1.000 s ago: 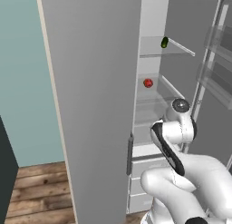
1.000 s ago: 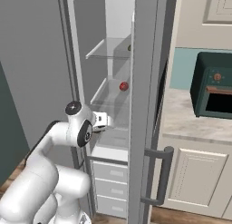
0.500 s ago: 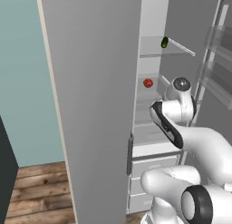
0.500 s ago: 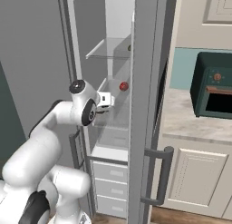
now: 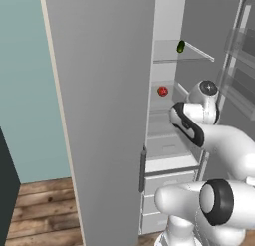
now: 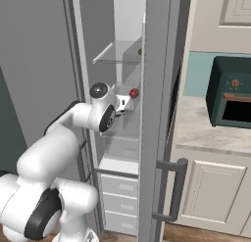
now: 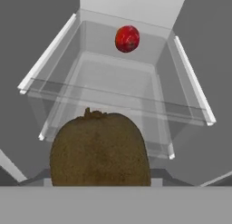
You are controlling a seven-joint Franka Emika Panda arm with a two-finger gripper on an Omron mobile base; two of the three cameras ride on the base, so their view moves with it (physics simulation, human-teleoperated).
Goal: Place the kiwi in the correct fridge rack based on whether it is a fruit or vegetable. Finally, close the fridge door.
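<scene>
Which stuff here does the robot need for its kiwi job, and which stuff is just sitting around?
Needed for the job:
- kiwi, held in the tool
- glass fridge rack with the red fruit on it
- fridge door, open now

Just sitting around:
- green oven on the counter
- dark green item on the upper shelf

Dark green oven [image 6: 231, 98] on pale counter [image 6: 196, 134]; wooden floor [image 5: 40, 210] below.

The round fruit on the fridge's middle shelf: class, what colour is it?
Red. The fruit shows best in the hand view, behind the brown kiwi.
</scene>
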